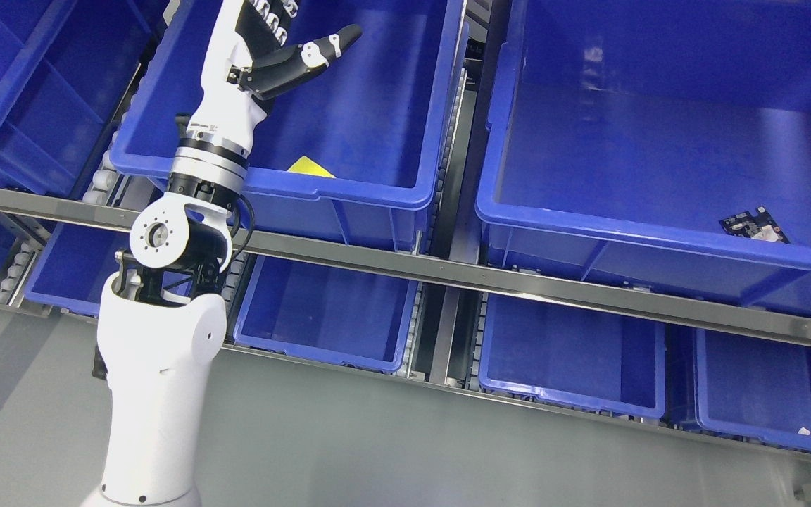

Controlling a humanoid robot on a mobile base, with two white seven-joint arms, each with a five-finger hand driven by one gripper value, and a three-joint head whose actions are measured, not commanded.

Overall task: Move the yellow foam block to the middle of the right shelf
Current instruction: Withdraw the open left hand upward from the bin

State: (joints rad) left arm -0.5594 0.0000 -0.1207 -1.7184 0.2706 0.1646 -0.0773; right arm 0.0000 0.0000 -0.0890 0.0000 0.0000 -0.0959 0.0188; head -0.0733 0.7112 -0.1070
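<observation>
My left hand [275, 42] hangs spread and empty over the blue bin [405, 193]; the yellow foam block [310, 167] lies inside it against the front wall.

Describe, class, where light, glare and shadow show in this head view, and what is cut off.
Head view: soft glare on the back wall of the right bin; bright sheen along the metal rail; a shadow on the grey floor; the left hand is cropped at the top edge; the yellow foam block is mostly hidden behind the bin rim.
</observation>
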